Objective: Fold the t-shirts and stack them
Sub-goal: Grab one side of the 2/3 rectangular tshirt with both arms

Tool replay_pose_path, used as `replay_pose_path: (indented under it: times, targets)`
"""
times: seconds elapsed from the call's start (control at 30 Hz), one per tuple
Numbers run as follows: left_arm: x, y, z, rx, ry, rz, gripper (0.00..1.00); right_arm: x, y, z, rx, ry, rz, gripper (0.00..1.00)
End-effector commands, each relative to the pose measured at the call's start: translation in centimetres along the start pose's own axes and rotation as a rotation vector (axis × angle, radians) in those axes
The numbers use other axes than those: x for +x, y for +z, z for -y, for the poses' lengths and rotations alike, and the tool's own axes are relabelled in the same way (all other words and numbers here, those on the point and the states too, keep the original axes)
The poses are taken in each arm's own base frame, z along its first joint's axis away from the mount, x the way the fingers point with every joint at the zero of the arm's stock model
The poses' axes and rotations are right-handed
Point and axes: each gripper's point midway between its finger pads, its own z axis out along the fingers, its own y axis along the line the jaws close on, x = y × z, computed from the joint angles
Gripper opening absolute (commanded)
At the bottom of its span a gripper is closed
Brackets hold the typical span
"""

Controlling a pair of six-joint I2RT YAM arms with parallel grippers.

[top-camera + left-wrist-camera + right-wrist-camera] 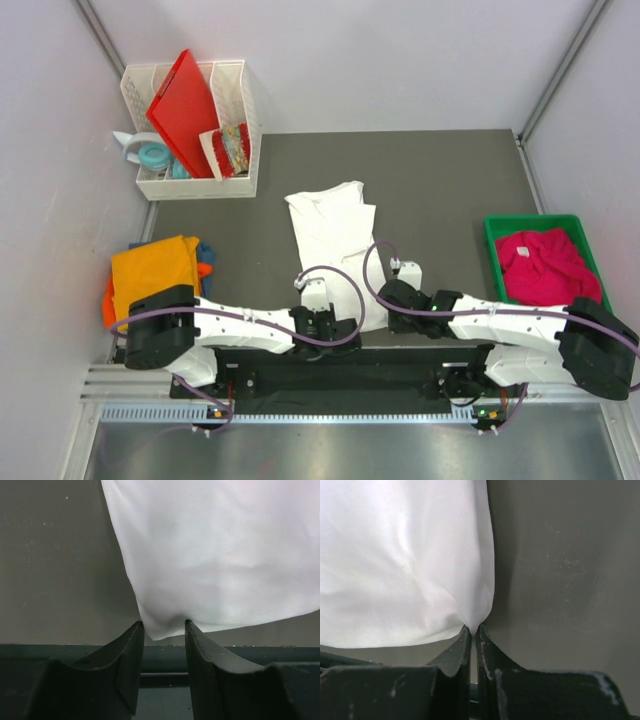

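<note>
Fingers [462,652] of the right gripper [474,630] are pressed together on the near right hem corner of the white t-shirt [405,555], and the cloth puckers into the pinch. On the left gripper [162,629] the fingers stand apart. The near left hem corner dips between their tips but is not clamped, as far as I can read the left wrist view.

Location: the white t-shirt lies flat in the middle of the dark grey surface [440,190] as a long, narrow panel, with its hem toward the arm bases. The orange t-shirt [152,270] sits in a pile at the left edge with a blue t-shirt [206,250] showing beside it. The magenta t-shirt [545,265] is bunched in the green tray [530,221] on the right.

Handling, as I judge it:
- The shirt is light, limp and thin, with no stiffness of its own, so it will sag between two holds.
- I would hold it at both hem corners, deep enough to catch every layer.
- A shallow pinch may lift only the top layer.

Materials:
- The cloth is matte white with soft, shallow creases.
- The surface is matte grey with faint specks and should offer little grip against sliding cloth.
- The fingers are black and hard, and they curve to narrow tips.
</note>
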Motion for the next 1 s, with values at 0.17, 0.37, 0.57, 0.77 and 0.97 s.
replay_pose_path:
  times: [0.17, 0.37, 0.57, 0.77, 0.97]
  targets:
    - [2.0, 0.9, -1.5, -0.057, -0.053, -0.055, 0.33, 1.2, -0.7, 1.1, 0.017, -0.031, -0.056, 0.00]
    - [2.2, 0.8, -2.3, -0.072, -0.048, -0.063, 0.15, 1.1, -0.9, 1.0, 0.009, -0.020, -0.053, 0.00]
    - [1.2, -0.2, -3.0, -0.080, -0.002, -0.048, 0.00, 1.0, -1.2, 0.9, -0.001, -0.002, -0.045, 0.00]
    - [-1.2, -2.8, -4.4, -0.093, 0.025, -0.013, 0.00, 1.9, -1.3, -1.0, -0.067, 0.034, -0.065, 0.00]
    - [-2.6, -4.7, -7.2, -0.111, -0.006, 0.011, 0.00, 2.5, -1.1, -2.7, -0.071, 0.008, -0.073, 0.00]
